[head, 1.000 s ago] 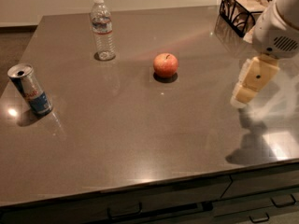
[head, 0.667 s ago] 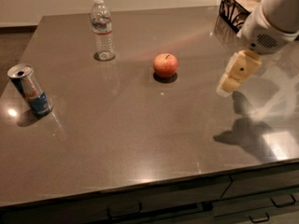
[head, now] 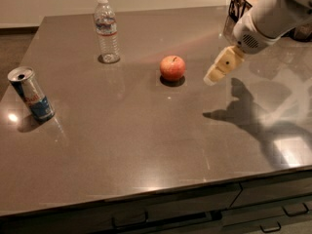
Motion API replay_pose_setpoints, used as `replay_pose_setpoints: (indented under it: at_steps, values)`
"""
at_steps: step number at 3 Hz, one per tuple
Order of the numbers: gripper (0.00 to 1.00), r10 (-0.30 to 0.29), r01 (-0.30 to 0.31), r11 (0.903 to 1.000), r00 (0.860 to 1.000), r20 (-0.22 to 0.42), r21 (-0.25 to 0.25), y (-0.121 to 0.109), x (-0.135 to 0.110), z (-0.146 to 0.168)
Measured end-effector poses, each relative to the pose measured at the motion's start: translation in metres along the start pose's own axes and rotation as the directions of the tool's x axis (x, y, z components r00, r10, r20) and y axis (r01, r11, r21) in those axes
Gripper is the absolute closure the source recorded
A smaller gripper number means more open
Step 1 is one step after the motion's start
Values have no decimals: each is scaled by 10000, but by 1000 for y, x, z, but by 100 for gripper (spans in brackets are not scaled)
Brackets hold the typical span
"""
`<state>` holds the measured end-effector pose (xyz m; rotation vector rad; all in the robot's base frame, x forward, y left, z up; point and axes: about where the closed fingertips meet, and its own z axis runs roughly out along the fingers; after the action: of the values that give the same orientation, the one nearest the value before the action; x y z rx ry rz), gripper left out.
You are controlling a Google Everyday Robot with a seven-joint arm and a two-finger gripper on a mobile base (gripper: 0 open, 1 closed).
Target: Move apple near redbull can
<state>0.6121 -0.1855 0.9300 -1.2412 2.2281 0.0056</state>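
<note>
One pincer [head: 216,73] has slid closer to the apple [head: 172,67], so grabbing likely comes next. It is not clenched but open.

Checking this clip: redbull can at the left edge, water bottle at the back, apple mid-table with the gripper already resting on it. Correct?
Not quite. The gripper is not on the apple; it hangs to the apple's right, apart from it, as the camera view shows. The rest holds: redbull can near the left edge, water bottle toward the back.
</note>
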Motion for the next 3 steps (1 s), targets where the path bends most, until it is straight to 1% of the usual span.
replay_pose_setpoints:
  at_steps: [1,2,3]
  values:
    - [0,312,-299,9993,9981,537,-237,-6,-21,30]
    - [0,472,-417,9972,9948,904,-619,-3,-40,59]
    - [0,529,-415,9935,9929,1070,-1058,3,-56,88]
